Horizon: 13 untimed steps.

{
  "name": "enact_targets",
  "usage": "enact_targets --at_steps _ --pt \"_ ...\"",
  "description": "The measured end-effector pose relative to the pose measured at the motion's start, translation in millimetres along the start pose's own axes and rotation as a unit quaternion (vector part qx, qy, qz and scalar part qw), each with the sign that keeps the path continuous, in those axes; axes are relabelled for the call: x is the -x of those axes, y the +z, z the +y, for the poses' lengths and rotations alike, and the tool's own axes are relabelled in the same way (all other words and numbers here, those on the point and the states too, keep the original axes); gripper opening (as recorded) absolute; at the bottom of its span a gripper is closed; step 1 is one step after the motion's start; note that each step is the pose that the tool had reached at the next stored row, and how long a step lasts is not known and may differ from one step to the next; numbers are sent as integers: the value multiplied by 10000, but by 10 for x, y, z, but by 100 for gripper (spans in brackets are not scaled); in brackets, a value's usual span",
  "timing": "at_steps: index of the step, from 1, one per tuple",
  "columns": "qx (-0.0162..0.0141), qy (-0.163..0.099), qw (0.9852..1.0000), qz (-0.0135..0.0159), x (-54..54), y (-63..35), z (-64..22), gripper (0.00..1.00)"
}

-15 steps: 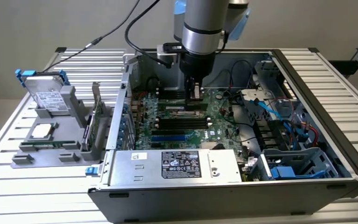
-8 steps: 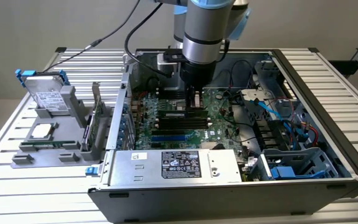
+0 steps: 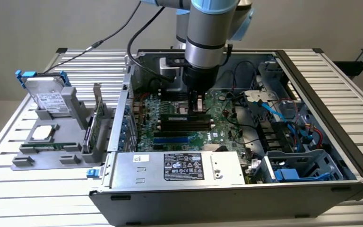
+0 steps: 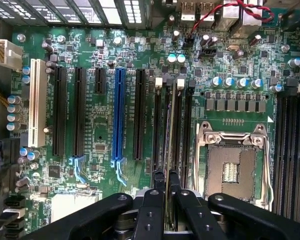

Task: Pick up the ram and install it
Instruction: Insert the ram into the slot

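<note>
Exterior view: a slatted metal bench (image 3: 36, 198) carries an open computer case (image 3: 232, 203) lying on its side. The robot arm (image 3: 210, 33) reaches straight down into it from above. A green motherboard (image 3: 168, 137) covers the case floor, with a silver power supply (image 3: 137, 170) along the near wall. Just beside the case, at the exterior view's left, a grey tray (image 3: 43, 158) holds a hard drive (image 3: 50, 101), a square silver processor chip (image 3: 43, 133) and an upright expansion card (image 3: 95, 123).

The gripper (image 3: 198, 105) hangs low over the middle of the motherboard, above a bank of dark memory slots (image 3: 185, 124).

In the wrist view, the motherboard (image 4: 100, 130) shows a white slot (image 4: 36, 107), several long black slots and one blue slot (image 4: 119, 115). An open processor socket (image 4: 232, 167) in a metal frame lies just beside the memory slots (image 4: 156, 125).

The gripper (image 4: 169, 187) is pinching the ram (image 4: 171, 130) between its two black fingers (image 4: 156, 200), which are pressed in on either face of the stick. The ram is seen edge-on as a thin line. It stands upright and runs along the length of the memory slots, in line with the slot between two black neighbours. Whether its lower edge is already touching that slot or is just above it cannot be told.
</note>
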State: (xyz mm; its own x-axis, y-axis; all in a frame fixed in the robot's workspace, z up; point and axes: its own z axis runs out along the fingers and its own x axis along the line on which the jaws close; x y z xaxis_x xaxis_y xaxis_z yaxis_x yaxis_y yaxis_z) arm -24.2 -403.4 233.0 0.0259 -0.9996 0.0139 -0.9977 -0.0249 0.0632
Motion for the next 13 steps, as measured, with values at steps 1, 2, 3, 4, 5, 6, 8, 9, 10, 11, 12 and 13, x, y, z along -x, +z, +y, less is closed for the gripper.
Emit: enact_targets --at_steps 1,2,3,4,5,6,8,9,10,11,12,13 --pt "0 0 10000 0 -1 1 -2 14" --pt "0 1 10000 0 -1 1 -1 14" --pt "0 1 10000 1 -1 1 -1 14" --pt "-3 0 10000 2 -1 1 -2 14" --pt "-4 -1 10000 4 -1 2 -2 14" --pt "-5 -3 10000 9 0 2 -2 14" --pt "-5 -13 10000 19 0 5 -2 14" --pt "-4 -19 10000 30 0 7 -2 14" --pt "-5 -32 10000 40 0 10 -3 14" --pt "-5 -47 10000 50 0 12 -3 14" --pt "-5 -64 10000 62 0 15 -3 14" --pt "-5 -76 9999 79 0 16 -3 14"
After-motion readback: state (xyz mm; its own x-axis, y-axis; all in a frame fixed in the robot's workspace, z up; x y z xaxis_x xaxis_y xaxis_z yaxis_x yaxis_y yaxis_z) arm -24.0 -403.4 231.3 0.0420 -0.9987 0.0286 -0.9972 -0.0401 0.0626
